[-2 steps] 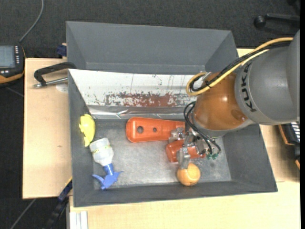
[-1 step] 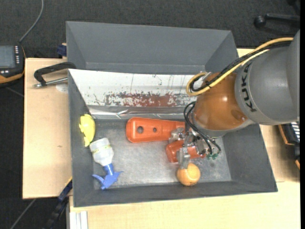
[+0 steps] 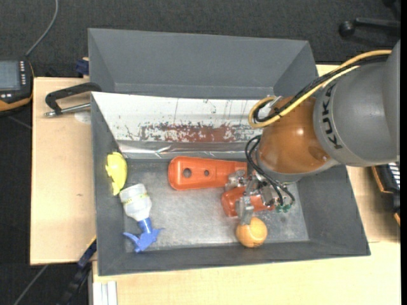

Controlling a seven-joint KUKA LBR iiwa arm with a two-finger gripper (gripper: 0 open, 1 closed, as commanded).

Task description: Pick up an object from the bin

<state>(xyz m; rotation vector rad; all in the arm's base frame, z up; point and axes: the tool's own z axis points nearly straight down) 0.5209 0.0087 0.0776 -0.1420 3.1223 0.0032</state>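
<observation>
The claw [image 3: 247, 203] is down in the bin's [image 3: 191, 220] near right, just behind an orange ball [image 3: 252, 233], beside a long orange tool [image 3: 202, 173]. Open or closed, I can't tell.

Right end of the long orange tool [image 3: 197, 172], up-left of the orange ball [image 3: 252, 232], is hidden under the arm [image 3: 356, 116]. The small red thing [image 3: 230, 202] just above the ball is partly covered by the gripper [image 3: 249, 207], kind unclear. Arm cut off at right edge. The bin [image 3: 191, 62] floor up-right of ball is hidden behind arm.
</observation>
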